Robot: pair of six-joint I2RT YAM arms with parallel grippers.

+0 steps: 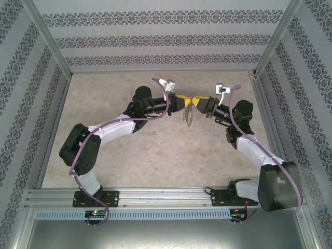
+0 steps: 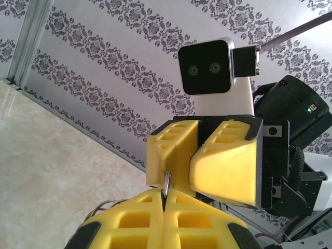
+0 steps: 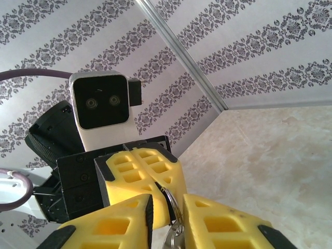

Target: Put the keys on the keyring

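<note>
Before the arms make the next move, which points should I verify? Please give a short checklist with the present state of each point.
1. Left tool shut on the keyring: ok. A thin metal edge sticks out between its closed fingers.
2. Right tool grips the keyring: cannot tell. Its jaws stand a little apart with the ring between them.
3. Key located and held: cannot tell. I cannot make it out.
4. Both tools meet tip to tip: ok, seen from the top view.
5. Keyring's loose part hangs free above the table: ok. It dangles below the tools.
</note>
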